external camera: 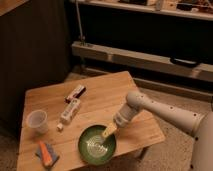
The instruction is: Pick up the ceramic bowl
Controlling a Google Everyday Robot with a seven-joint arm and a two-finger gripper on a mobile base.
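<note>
Low in the frame's centre, near the front edge of the wooden table (100, 107): the ceramic bowl (96, 145), green and glossy, pale swirls inside. Reaching in from the right, a white arm (165, 112), ending in the gripper (107, 134) at the bowl's upper right rim, tips over the inside. To the left, a translucent plastic cup (37, 121). Lower left, an orange and grey item (46, 153). Above the bowl, two small packages (73, 102).
</note>
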